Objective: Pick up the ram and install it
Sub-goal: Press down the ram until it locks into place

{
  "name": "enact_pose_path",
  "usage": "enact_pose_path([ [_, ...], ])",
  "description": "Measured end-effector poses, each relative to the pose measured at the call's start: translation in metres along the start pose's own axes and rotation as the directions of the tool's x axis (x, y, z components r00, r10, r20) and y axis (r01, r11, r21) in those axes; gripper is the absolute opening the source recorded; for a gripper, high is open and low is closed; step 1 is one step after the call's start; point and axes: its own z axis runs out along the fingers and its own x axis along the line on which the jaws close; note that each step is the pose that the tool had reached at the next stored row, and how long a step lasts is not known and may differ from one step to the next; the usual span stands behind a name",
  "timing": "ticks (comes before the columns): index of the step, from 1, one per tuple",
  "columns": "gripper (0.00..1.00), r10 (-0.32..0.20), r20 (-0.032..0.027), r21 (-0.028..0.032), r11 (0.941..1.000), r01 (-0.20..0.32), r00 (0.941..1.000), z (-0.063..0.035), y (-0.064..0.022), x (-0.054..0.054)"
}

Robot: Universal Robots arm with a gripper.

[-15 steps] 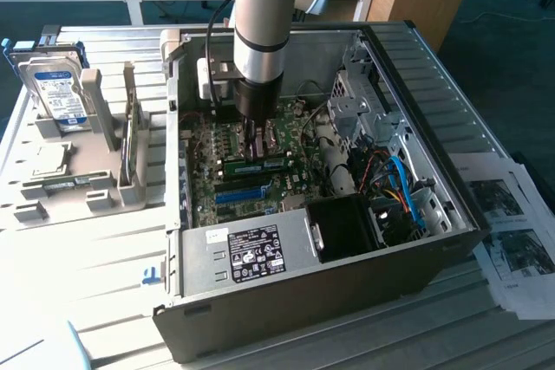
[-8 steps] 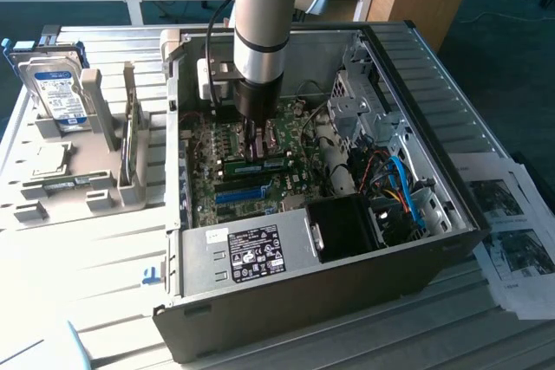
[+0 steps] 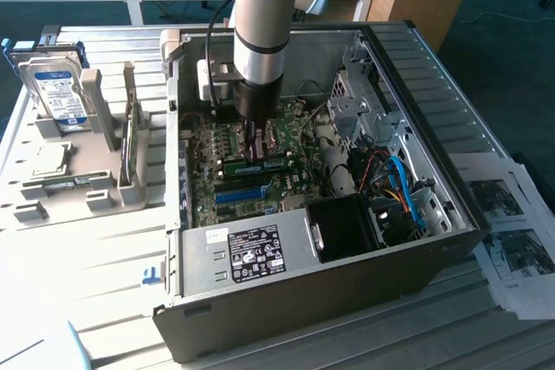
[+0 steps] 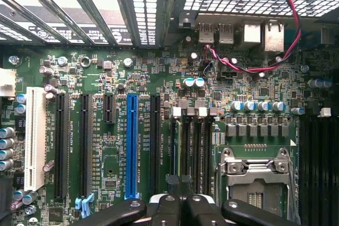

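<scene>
Gripper (image 3: 257, 153) stands low inside the open case (image 3: 451, 119). Its fingers are together with nothing clamped between them, and their tips point down at the board (image 4: 106, 183). The ram (image 3: 260, 165) lies just under the tips as a green strip with a pale label, running along the memory slots (image 4: 197, 146). It looks to be sitting in a slot, though I cannot tell whether it is fully down or whether the tips touch its top edge.

My judgement is that this is the seating push. To do it well, the push should go straight down on the stick's top edge near its middle, with the stick held square to the slot so both ends sink evenly. The white latches (image 4: 177, 111) at the slot ends closing would be the sign to stop. A tilted push risks bending the stick or straining the board.

Just beside the fingers sit the CPU socket (image 4: 257, 175) with its metal frame and a row of small capacitors (image 4: 257, 106), so there is little room to drift that way. On the fingers' other side stand the black expansion slots and a blue slot (image 4: 132, 146). A red-and-black wire (image 4: 288, 51) loops well beyond the tips, clear of them. Outside the case, far from the fingers, a hard drive (image 3: 56, 97) stands in a grey tray (image 3: 104, 197)
</scene>
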Motion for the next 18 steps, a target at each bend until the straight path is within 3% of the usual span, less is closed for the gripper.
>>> enact_pose_path([
  [18,0.10,0.000,0.0012,-0.0001,1.0000,0.000,1.0000,0.0033,0.0000,0.0015],
])
